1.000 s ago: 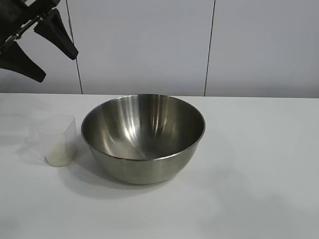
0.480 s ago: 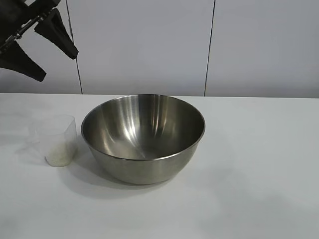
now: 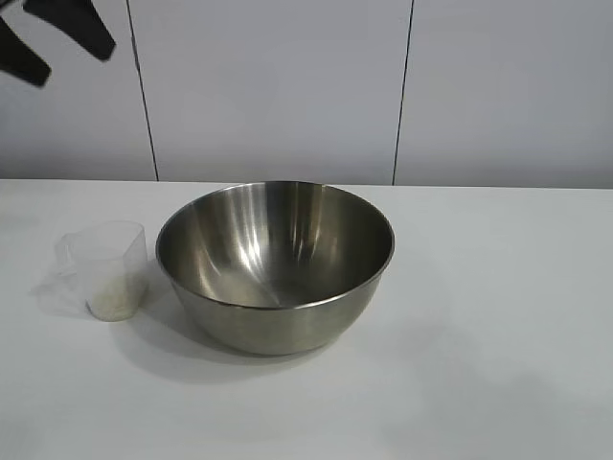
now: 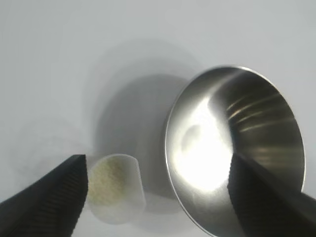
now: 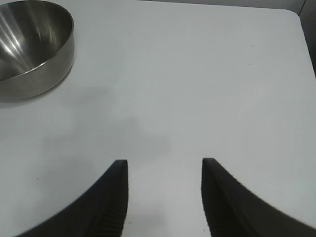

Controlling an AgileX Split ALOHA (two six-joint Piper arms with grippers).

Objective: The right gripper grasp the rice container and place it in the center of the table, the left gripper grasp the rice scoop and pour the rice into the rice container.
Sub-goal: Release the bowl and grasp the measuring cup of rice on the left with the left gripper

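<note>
The rice container, a large steel bowl, stands in the middle of the white table. It also shows in the left wrist view and the right wrist view. The rice scoop, a clear plastic cup with rice in its bottom, stands upright just left of the bowl. My left gripper is open and empty, high above the table at the far upper left. From its wrist view the gripper looks down on the scoop and the bowl. My right gripper is open and empty over bare table, right of the bowl.
A white panelled wall runs behind the table. The table's far edge and corner show in the right wrist view.
My left gripper has risen and moved toward the upper left corner of the exterior view. The bowl and the scoop have not moved.
</note>
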